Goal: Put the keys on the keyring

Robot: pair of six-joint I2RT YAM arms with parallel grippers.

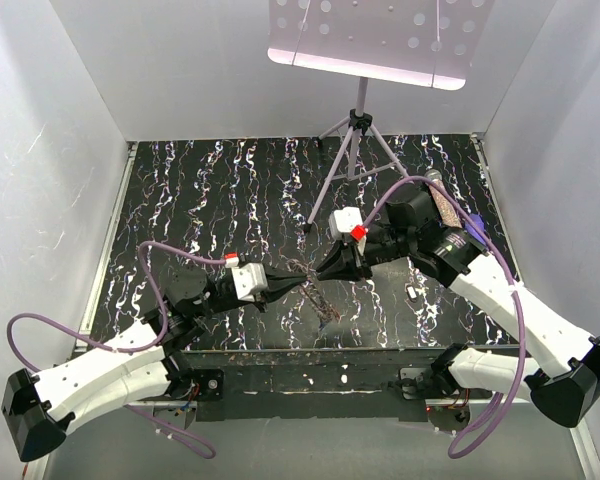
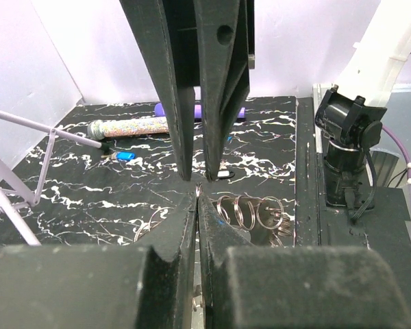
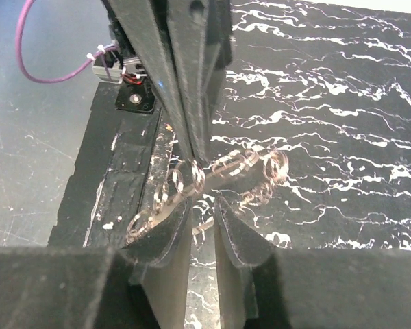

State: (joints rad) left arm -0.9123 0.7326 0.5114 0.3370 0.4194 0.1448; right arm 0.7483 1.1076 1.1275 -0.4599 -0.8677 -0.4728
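Keyring (image 3: 243,168) hangs as a coil of loops between the 2 grippers, above the table (image 1: 200,190) close to the middle of its near edge, with 1 strand trailing toward the surface. Left gripper (image 2: 197,197): jaws pressed together on 1 loop. Right gripper (image 3: 204,209): I see its fingers slightly apart, gripping nothing I can confirm. 1 blue-headed key (image 2: 125,156) lies apart on the table.

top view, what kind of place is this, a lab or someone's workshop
Most likely a robot test booth in a lab: plain white walls box in a black marbled tabletop, two robot arms are bolted at its near edge, and a tripod holds a perforated panel overhead.
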